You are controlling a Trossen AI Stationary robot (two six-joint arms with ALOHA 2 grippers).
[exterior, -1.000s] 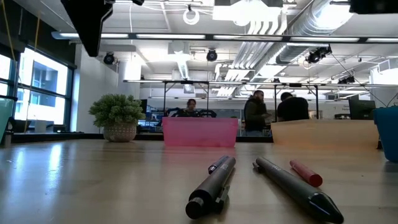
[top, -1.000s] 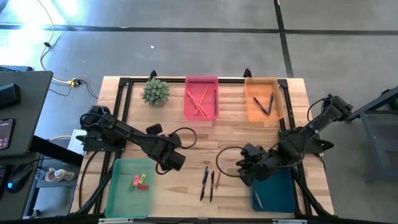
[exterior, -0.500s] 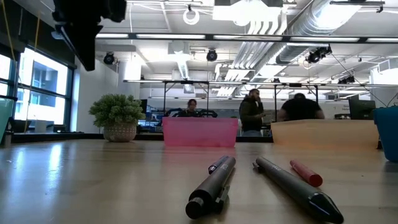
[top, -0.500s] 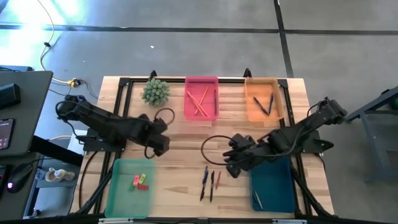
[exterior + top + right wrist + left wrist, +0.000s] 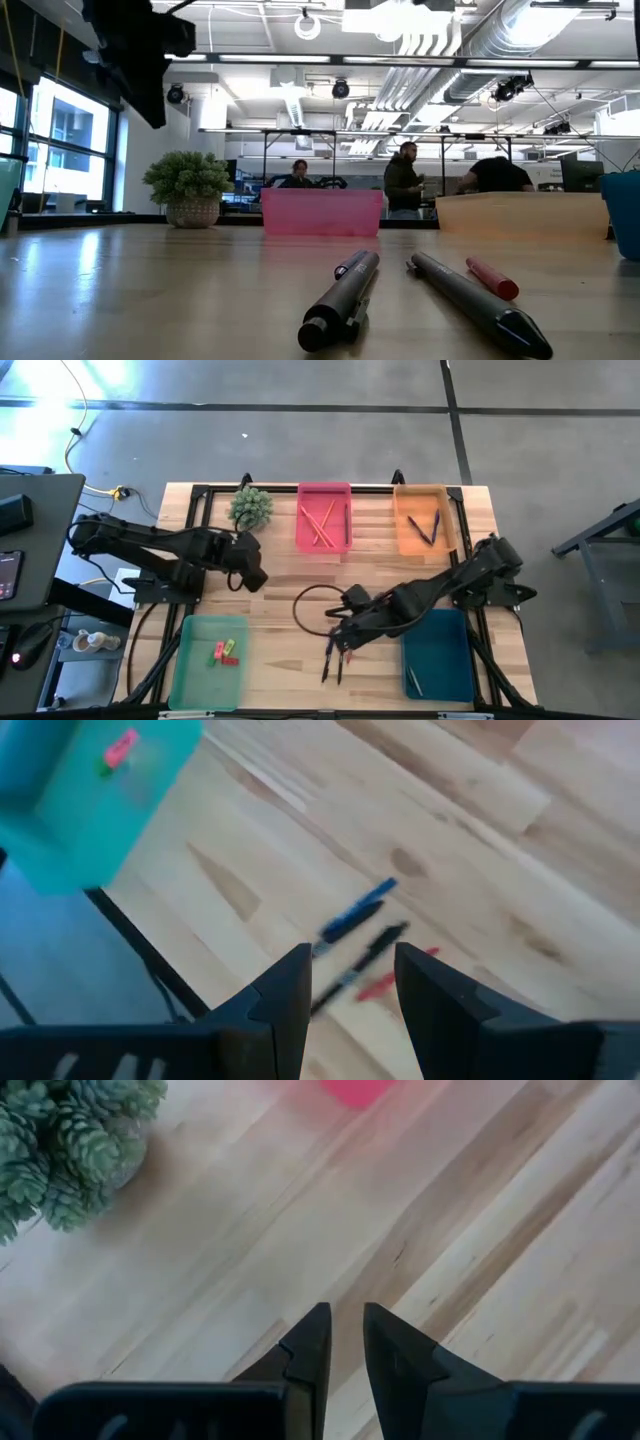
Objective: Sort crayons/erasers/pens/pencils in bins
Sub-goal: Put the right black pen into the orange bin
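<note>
A blue pen (image 5: 355, 915), a black pen (image 5: 365, 955) and a short red stick (image 5: 385, 985) lie side by side on the bare wood near the front edge; the low view shows them as pens (image 5: 342, 300) too. My right gripper (image 5: 338, 642) hovers open above them (image 5: 350, 960), empty. My left gripper (image 5: 258, 578) hangs over bare wood near the plant, its fingers (image 5: 342, 1320) a narrow gap apart with nothing between. The light green bin (image 5: 208, 660) holds erasers (image 5: 224, 652). Pencils (image 5: 320, 520) lie in the pink bin (image 5: 324, 490).
An orange bin (image 5: 424, 495) at the far right holds dark pens. The teal bin (image 5: 440, 660) at the near right holds one thin stick. A potted plant (image 5: 250, 507) stands at the far left. People are in the room behind the table.
My left gripper has drawn back from beside the green bin toward the table's far left, ending near the plant. My right gripper has swung from over the teal bin toward the table's left and now hangs above the loose pens. The pens have not moved.
</note>
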